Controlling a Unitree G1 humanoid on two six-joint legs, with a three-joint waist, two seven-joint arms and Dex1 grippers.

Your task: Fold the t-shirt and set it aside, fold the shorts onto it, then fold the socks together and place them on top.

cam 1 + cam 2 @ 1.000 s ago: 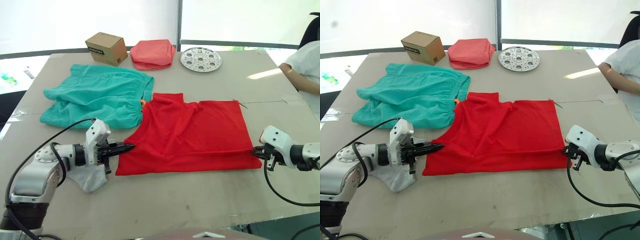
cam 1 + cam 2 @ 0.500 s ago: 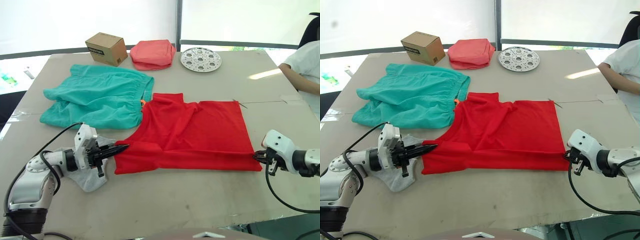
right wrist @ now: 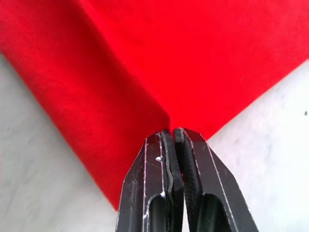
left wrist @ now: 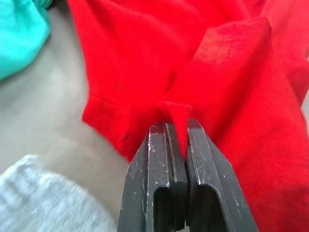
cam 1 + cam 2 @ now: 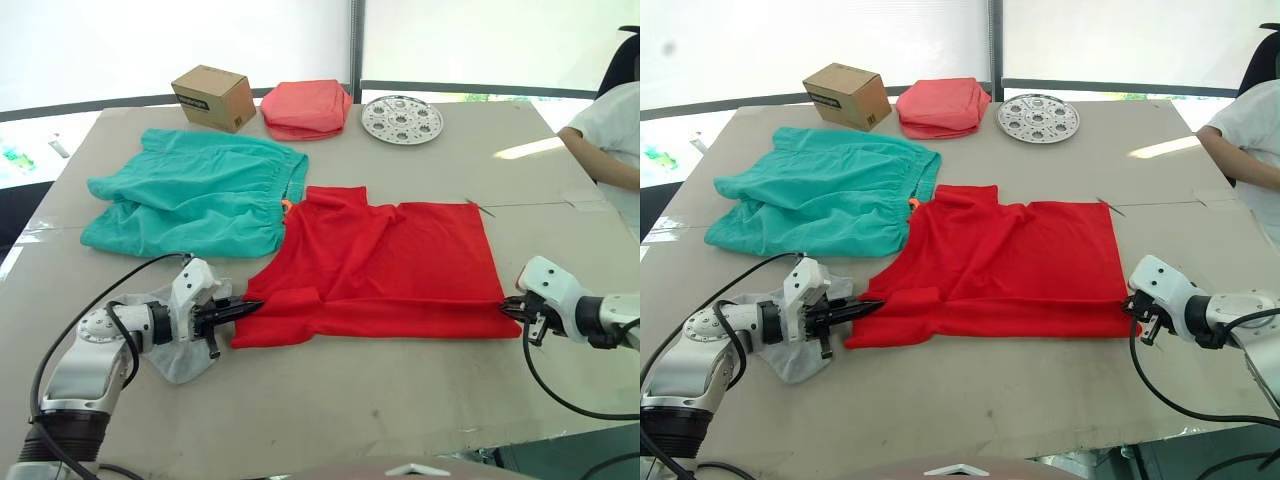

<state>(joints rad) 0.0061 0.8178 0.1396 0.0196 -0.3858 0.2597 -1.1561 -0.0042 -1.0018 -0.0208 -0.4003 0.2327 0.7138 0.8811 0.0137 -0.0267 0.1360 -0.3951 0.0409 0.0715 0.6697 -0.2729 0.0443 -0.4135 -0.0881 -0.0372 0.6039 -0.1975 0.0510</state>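
Observation:
The bright red t-shirt (image 5: 390,265) lies spread on the table's middle. My left gripper (image 5: 252,305) is shut on a pinch of its near left corner (image 4: 176,113). At the near right corner, my right gripper (image 5: 507,309) is shut on the fabric (image 3: 166,116). The teal shorts (image 5: 190,190) lie flat to the shirt's left and farther back. A light grey sock (image 5: 175,345) lies under my left wrist; the socks also show as grey cloth (image 4: 43,203) in the left wrist view.
At the table's far edge stand a cardboard box (image 5: 212,96), a folded salmon-pink cloth bundle (image 5: 306,107) and a round metal tray (image 5: 401,118). A person's arm in a white sleeve (image 5: 605,135) rests at the right edge.
My left gripper moved right and a little toward me, still holding the shirt's near left corner and bunching the fabric there. The right gripper stayed at the near right corner, shifting slightly.

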